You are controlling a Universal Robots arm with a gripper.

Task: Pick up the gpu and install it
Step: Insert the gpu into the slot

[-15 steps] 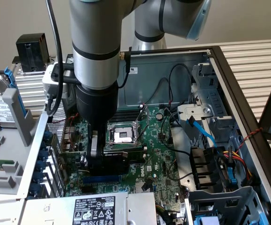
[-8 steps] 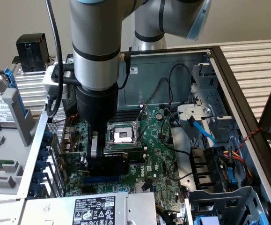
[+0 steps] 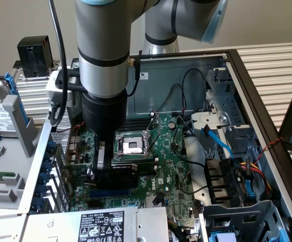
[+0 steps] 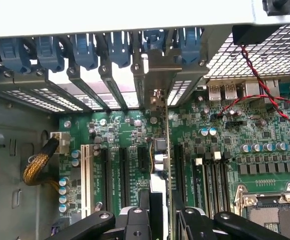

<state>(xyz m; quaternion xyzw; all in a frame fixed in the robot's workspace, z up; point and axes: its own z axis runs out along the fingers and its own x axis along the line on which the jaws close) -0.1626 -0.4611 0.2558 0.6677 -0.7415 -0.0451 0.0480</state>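
Firmly held, the gpu (image 3: 128, 174) stands on edge over the motherboard (image 3: 173, 169)

Inside the open computer case (image 3: 186, 75), the gripper (image 3: 105, 174) is clenched on the gpu, gripping the card from both sides. In the exterior view the card's black cooler sits just above a blue slot (image 3: 110, 192). It is beside the processor socket (image 3: 133, 146), toward the exterior view's left part of the board. The wrist view looks along the gpu (image 4: 167, 135) edge-on, a thin green line running upright between the black slots on the board. Its metal bracket (image 4: 161, 70) reaches the case's rear wall, among a row of blue clips (image 4: 84, 50) and slotted covers. Whether the card's lower edge sits fully in a slot cannot be told.
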